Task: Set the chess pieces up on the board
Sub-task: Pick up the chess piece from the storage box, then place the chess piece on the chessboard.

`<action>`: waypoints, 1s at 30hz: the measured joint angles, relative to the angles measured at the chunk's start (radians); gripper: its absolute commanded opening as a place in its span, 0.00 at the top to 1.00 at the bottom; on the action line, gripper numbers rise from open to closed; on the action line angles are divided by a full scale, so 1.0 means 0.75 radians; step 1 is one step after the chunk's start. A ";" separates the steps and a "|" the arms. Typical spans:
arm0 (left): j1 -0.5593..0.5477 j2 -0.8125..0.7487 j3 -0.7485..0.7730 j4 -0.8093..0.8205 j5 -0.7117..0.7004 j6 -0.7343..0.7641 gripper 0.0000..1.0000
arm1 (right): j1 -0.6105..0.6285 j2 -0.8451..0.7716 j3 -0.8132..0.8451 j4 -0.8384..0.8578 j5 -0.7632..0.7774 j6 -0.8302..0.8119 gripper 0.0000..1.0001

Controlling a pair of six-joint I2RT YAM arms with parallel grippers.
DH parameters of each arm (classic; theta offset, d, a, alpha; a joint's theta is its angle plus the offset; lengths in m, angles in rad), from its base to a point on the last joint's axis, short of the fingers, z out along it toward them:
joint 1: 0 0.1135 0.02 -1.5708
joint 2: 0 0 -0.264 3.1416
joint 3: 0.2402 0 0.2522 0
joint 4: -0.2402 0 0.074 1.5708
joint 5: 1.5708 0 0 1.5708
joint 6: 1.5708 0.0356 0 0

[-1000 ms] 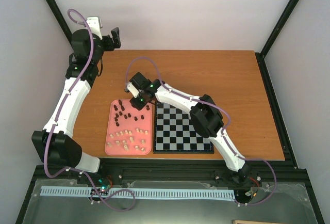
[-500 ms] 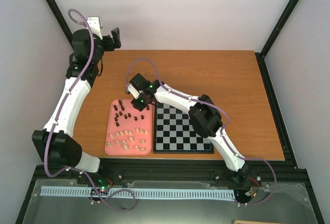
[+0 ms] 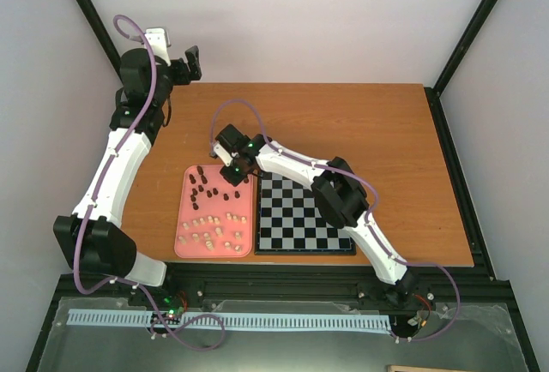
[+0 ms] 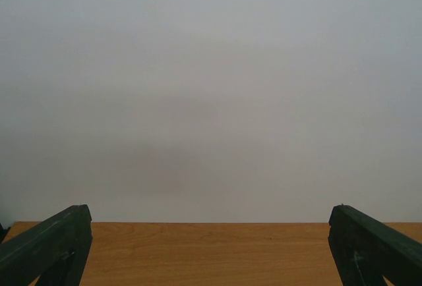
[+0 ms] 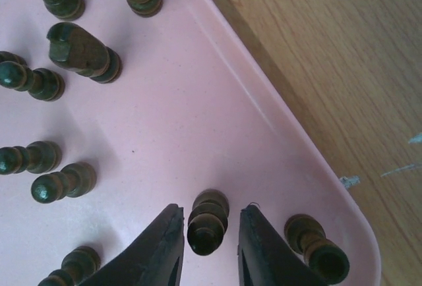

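The board (image 3: 300, 213) lies bare at the table's front centre. The pink tray (image 3: 184, 218) to its left holds the chess pieces: dark ones (image 3: 206, 185) in the far half, pale ones (image 3: 210, 231) in the near half. My right gripper (image 3: 238, 173) hangs over the tray's far right corner. In the right wrist view it (image 5: 211, 210) is open, with one finger on each side of an upright dark pawn (image 5: 206, 233) and a small gap on both sides. My left gripper (image 3: 193, 62) is raised at the far left, wide open and empty (image 4: 210, 233).
Another dark pawn (image 5: 316, 246) stands just right of my right finger, near the tray's rim (image 5: 303, 161). Several dark pieces (image 5: 82, 52) stand farther in on the tray. The wooden table (image 5: 330, 68) lies beyond the rim. The left wrist view faces the back wall (image 4: 211, 88).
My right gripper has lowered slightly over the tray's far right corner. The left arm has not moved.
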 measured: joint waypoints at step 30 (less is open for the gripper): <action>0.000 0.002 0.000 -0.001 -0.010 0.001 0.00 | -0.091 -0.824 -0.669 0.248 0.214 0.046 0.95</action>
